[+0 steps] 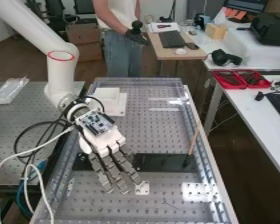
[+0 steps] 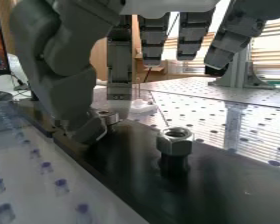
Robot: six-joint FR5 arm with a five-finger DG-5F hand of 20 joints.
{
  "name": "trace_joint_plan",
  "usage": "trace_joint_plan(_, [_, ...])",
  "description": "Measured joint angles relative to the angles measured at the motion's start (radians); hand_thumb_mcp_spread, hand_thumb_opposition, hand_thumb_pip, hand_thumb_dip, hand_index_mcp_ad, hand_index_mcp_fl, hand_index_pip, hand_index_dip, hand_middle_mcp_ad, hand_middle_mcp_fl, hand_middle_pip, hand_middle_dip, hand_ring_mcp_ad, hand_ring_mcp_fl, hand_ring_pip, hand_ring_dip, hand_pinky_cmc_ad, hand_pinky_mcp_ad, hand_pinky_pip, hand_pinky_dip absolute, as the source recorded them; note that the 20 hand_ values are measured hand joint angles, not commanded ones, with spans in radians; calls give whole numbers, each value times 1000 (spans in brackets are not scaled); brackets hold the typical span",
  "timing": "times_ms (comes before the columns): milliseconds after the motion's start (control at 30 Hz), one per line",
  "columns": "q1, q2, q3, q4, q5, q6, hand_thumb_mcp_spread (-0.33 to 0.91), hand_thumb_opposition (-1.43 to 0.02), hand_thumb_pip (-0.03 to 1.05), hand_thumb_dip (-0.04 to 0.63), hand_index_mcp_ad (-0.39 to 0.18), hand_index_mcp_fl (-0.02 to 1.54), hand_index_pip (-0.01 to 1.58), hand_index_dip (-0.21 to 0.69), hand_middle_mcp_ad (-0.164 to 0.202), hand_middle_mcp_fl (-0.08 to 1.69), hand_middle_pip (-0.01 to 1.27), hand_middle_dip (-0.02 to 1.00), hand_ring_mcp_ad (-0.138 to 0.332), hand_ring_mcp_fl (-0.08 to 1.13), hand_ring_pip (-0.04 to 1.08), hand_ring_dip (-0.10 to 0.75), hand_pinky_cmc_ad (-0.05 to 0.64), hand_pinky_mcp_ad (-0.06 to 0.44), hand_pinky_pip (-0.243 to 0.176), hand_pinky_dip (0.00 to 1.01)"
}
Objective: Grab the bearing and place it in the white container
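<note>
The bearing (image 2: 109,116) sits low at the black plate (image 2: 214,177) on the desk (image 1: 97,206), right beside the hand (image 1: 105,136). Whether the hand has a grip on it or is merely close around it, I cannot tell. The plate probably serves to keep small parts raised and findable; the hex nut (image 2: 175,142) stands near the bearing on the plate itself (easy to knock, I'd guess, if the hand swings sideways). The white container (image 1: 107,94) is well apart, behind the hand at the desk's far end, likely put there to leave working room. A straight lift should come first, then the carry.
</note>
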Motion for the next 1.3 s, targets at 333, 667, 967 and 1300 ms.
trace_joint_plan(333, [-6,-2,4,3,-10,-10,443,-836,607,361,-42,89,1445,328,63,24,110,138,148,9,66,21,354,195,-103,183])
trace_joint_plan(667, [-9,-3,4,-2,-14,-7,429,-824,604,365,-38,87,1445,328,65,24,110,138,148,9,66,21,354,195,-103,183])
trace_joint_plan(967, [-2,7,-2,8,-13,-22,435,-834,613,365,-37,134,1442,318,63,26,110,138,148,9,66,21,354,195,-101,183])
trace_joint_plan(1300, [-8,7,-2,12,-22,-28,417,-826,579,349,-24,244,1443,314,63,24,110,138,148,12,75,21,353,195,-101,183])
